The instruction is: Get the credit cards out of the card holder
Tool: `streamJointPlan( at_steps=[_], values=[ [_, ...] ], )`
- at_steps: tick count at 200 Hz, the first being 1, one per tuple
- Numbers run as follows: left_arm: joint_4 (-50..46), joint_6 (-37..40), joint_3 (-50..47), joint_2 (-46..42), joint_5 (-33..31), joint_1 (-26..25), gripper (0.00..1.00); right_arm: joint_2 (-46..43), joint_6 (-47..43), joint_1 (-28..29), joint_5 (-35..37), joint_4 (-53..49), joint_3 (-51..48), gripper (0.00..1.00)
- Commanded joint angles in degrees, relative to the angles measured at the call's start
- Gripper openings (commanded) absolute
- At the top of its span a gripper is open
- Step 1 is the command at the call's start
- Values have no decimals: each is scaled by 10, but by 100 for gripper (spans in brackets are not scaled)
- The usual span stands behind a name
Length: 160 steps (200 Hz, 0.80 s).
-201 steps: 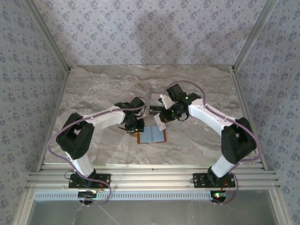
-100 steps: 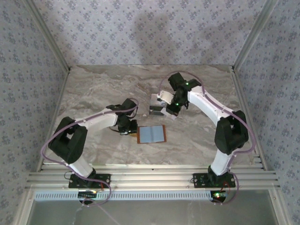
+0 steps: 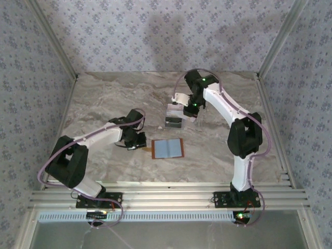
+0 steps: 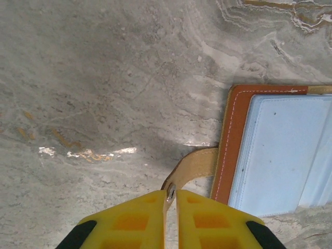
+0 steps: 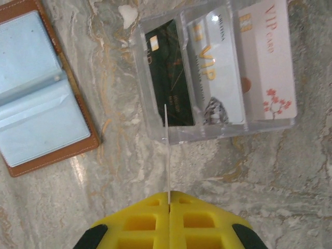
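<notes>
right gripper (image 5: 168,199) is pressed together on a thin card (image 5: 167,140) seen edge-on, and in its wrist view it hangs over the tray's 6 o'clock wall. held vertical so it can drop into a slot, my read. left gripper (image 4: 171,199) is pinched on the card holder's strap (image 4: 194,166), at the holder's 9 o'clock. looks like an anchor so the holder doesn't slide or fold shut while cards come out. marble table (image 3: 104,98) carries everything. from the top view, clear tray (image 5: 228,129) sits at 12 o'clock of the holder, near but apart. card holder (image 5: 39,88) lies open and flat mid-table, pale blue face up. can't tell if a card is left in the sleeves. three cards lie side by side in the tray: dark card (image 5: 170,72), grey vip card (image 5: 215,67), whitish-pink vip card (image 5: 267,57). reads as near done. risk: every slot looks taken, so the held card may have to stack.
</notes>
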Motion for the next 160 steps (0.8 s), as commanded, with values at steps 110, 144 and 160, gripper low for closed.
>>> streamJointPlan(
  at_steps=[110,144,160],
  values=[
    [-3,-4,-21,-22,3,8,14,135,-97,6,22,-56,215,0],
    [-3,-5,-22,-23,3,8,14,155,-108,12,27,-42,233,0],
    [-2,-7,-23,-24,3,8,14,163,-112,14,30,-34,239,0]
  ],
)
